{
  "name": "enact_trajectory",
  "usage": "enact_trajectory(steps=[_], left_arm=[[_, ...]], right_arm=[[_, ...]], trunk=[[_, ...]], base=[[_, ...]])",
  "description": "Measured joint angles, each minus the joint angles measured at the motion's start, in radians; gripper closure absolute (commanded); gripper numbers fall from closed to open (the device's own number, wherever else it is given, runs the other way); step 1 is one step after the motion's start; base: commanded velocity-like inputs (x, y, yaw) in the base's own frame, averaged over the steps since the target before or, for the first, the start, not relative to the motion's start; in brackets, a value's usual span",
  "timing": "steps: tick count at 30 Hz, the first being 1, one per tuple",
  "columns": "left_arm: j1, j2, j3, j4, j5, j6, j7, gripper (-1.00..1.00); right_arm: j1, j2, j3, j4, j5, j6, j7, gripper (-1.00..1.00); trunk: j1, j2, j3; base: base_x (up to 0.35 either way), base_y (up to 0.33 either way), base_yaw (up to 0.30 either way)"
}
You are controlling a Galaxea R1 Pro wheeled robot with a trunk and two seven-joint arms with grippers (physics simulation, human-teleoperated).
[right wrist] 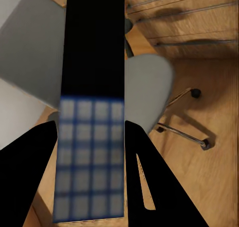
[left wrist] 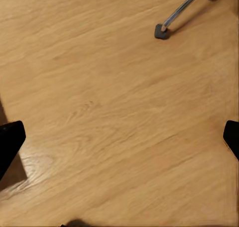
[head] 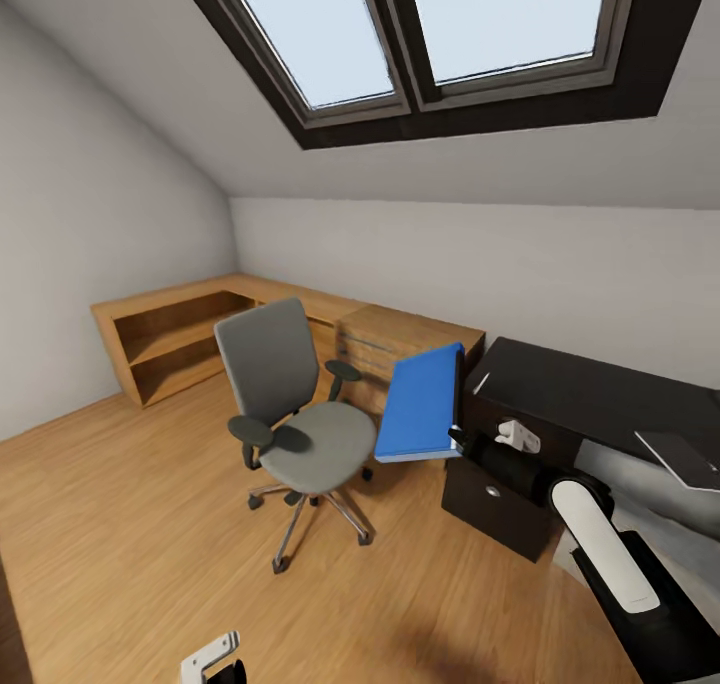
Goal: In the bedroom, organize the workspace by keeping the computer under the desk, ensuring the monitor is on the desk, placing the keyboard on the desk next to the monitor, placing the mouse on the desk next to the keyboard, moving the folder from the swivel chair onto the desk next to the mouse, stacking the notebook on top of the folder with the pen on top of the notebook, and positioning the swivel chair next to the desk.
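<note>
From the head, the right gripper [head: 462, 434] pinches the blue folder [head: 421, 404] in the air, between the chair [head: 290, 414] and the desk [head: 590, 394]. At the left wrist, the left gripper [left wrist: 119, 140] is spread wide over the wood floor [left wrist: 99, 87]. At the right wrist, the folder [right wrist: 92, 137] sits squeezed between the black fingers [right wrist: 149, 177], above the chair [right wrist: 144, 82].

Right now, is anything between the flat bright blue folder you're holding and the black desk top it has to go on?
Nothing visible. The flat bright blue folder, clamped in the right gripper, hangs beside the long black glossy desk; the near desk top shows bare.
</note>
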Motion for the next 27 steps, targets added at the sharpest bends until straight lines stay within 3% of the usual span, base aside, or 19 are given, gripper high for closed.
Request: enact_trajectory(steps=[3, 6, 27], left_arm=[[0.0, -0.003, -0.059, 0.041, -0.002, -0.043, 0.004, -1.0], [0.0, -0.008, -0.076, 0.063, -0.006, -0.056, 0.005, -1.0], [0.0, -0.012, -0.084, 0.077, -0.008, -0.064, 0.007, -1.0]], right_arm=[[0.0, 0.0, 0.0, -0.007, -0.001, -0.001, 0.0, 1.0], [0.0, 0.0, 0.0, -0.011, 0.0, -0.001, 0.0, 1.0], [0.0, 0.001, 0.0, -0.007, 0.001, -0.001, 0.0, 1.0]], trunk=[[-0.011, 0.021, 0.009], [-0.023, 0.042, 0.019], [-0.104, 0.189, 0.085]], base=[[0.0, 0.0, -0.271], [0.0, 0.0, -0.272], [0.0, 0.0, -0.065]])
